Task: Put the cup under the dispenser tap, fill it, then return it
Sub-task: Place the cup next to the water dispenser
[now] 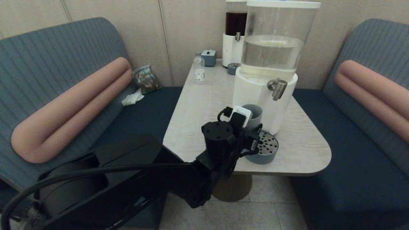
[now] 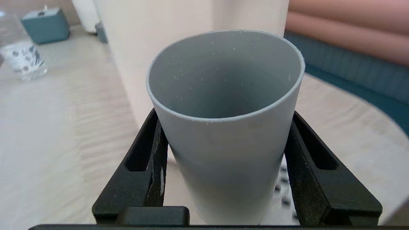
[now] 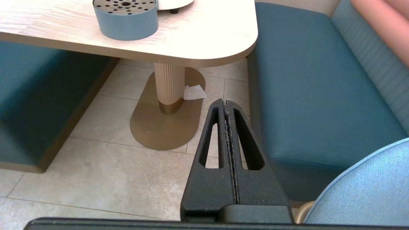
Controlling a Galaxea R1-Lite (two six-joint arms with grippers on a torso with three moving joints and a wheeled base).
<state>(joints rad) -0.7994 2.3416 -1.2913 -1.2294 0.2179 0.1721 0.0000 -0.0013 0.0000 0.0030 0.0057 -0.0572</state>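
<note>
The grey-blue cup stands upright between the fingers of my left gripper, close against the front of the big dispenser's white base. In the left wrist view both black fingers press the cup at its sides. Small droplets dot its inner wall and no water level shows. The brushed-metal tap sticks out higher up and to the right of the cup's mouth. My right gripper is shut on nothing, parked above tabletop height in front of the table's near end.
The round grey-blue perforated tray sits just right of the cup, below the tap, near the table's front edge. A clear small bottle, a teal box and the slimmer dark-tank dispenser stand at the back. Benches flank the table.
</note>
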